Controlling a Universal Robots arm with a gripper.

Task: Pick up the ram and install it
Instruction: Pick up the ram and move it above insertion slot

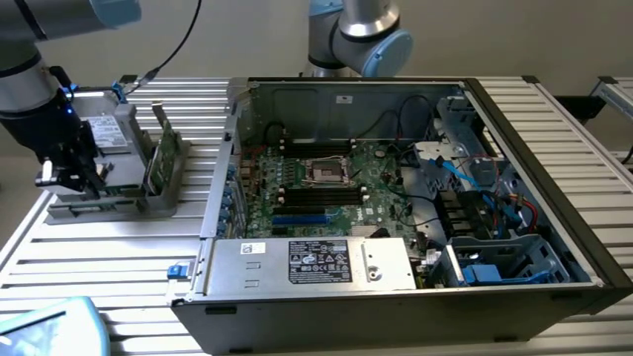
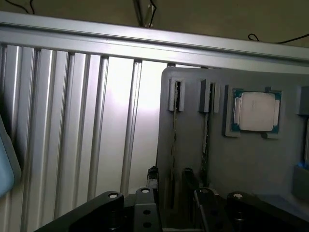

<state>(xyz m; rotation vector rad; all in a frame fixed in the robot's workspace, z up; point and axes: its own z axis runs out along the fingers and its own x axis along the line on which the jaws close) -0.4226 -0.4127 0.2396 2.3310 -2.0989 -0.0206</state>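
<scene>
My gripper [image 1: 71, 184] hangs over the grey parts holder [image 1: 109, 208] at the exterior view's left, outside the computer case. In the wrist view its two dark fingers [image 2: 152, 178] stand apart, one on each side of a thin, dark board seen edge-on, the ram [image 2: 173, 145]. The ram stands upright in a slot of the holder [image 2: 241, 164], and the gripper [image 2: 170, 180] is open around it, with gaps on both sides. A second edge-on board [image 2: 206, 140] stands one slot over.
A square silver processor [image 2: 256, 112] lies in the holder's recess. A broader green card [image 1: 164, 152] stands upright in the holder. The open computer case [image 1: 539, 96] shows its motherboard [image 1: 336, 185] with black memory slots [image 1: 316, 194]. A power supply [image 1: 316, 261] sits at the case front. A slatted aluminium table [image 1: 109, 252] lies beneath.
</scene>
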